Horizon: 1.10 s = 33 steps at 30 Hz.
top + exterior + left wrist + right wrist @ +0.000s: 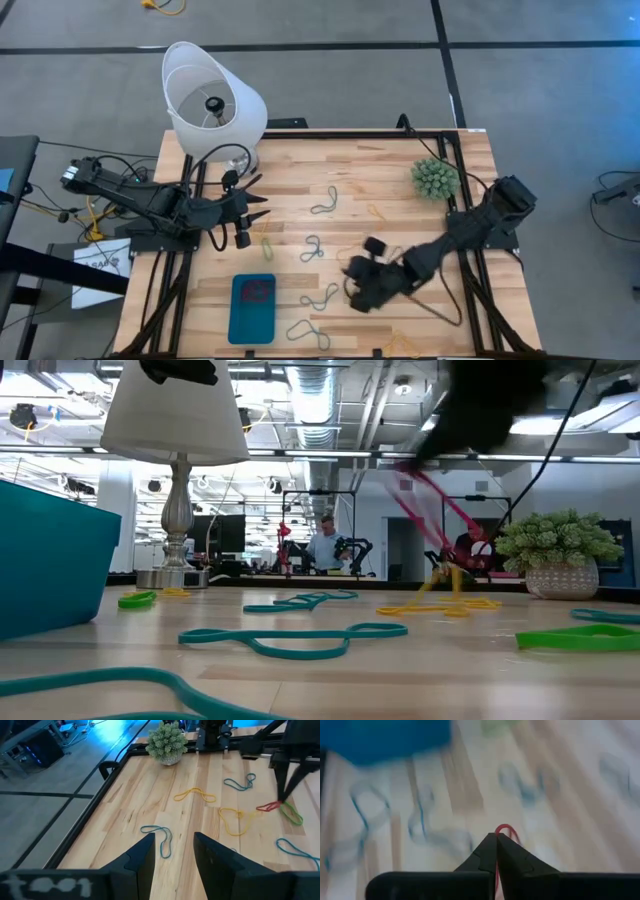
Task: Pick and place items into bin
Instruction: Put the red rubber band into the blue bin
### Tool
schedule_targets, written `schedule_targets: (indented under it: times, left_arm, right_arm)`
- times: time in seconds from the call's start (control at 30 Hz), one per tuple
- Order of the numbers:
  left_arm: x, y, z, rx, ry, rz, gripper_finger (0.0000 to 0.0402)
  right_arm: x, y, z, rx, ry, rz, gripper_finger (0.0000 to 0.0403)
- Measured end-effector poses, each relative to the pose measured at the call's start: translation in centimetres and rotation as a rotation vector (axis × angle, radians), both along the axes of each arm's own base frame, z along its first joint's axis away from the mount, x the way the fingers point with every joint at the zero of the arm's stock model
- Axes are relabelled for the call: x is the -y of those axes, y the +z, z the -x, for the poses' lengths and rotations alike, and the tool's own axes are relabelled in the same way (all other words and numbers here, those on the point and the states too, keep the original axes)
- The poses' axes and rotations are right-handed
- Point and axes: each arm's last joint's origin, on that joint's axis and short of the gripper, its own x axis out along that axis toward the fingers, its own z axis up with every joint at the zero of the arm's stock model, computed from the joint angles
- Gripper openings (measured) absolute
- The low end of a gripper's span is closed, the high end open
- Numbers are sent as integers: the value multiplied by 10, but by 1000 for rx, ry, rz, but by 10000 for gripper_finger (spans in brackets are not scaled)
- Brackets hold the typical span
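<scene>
Rubber bands lie scattered on the wooden table: teal ones [324, 204] [313, 248] [320, 297], yellow ones [378, 212] and green ones [268, 243]. The teal-blue bin [252, 318] stands near the table's near edge, with something red inside. My right gripper [496, 838] is right of the bin, low over the table, shut on a red band [269, 807]. My left gripper [172, 851] hovers open near the lamp's foot, over bare wood, touching nothing. My right gripper pinches the red band between its two fingertips [490, 845], rising from the table, tilted at a slant. A small red loop [506, 830] sticks out past the tips. In the left wrist view the band's far end [265, 808] sits low beside a green band; whether it rests on the wood I cannot tell.
A white lampshade [213, 100] on a metal foot stands at the table's far left corner, beside my left arm. A spiky green plant ball [436, 178] sits at the far right. A black frame edges the table. A person shows in the room beyond.
</scene>
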Motion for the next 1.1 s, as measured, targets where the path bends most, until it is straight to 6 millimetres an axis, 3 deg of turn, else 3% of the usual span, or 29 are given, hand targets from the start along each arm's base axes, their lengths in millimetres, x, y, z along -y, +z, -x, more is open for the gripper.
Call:
schedule_targets:
  times: [0.2, 0.27, 0.4, 0.57, 0.8, 1.1]
  left_arm:
    - [-2, 3, 0, 34, 77, -39, 126]
    - [-4, 3, 0, 43, 131, -68, 125]
    - [-5, 4, 1, 48, 179, -104, 125]
    - [-5, 4, 1, 49, 183, -106, 125]
    - [-5, 3, 1, 41, 179, -107, 126]
    - [-4, 2, 1, 33, 146, -88, 125]
  right_arm:
    - [24, 37, -52, 387, 213, 0, 1]
    - [31, 38, -70, 522, 269, -34, 0]
    - [40, 22, -97, 631, 345, -68, 0]
    - [39, -4, -139, 659, 399, -93, 0]
    - [21, -21, -191, 635, 500, -139, 0]
    - [15, -50, -210, 304, 510, -134, 0]
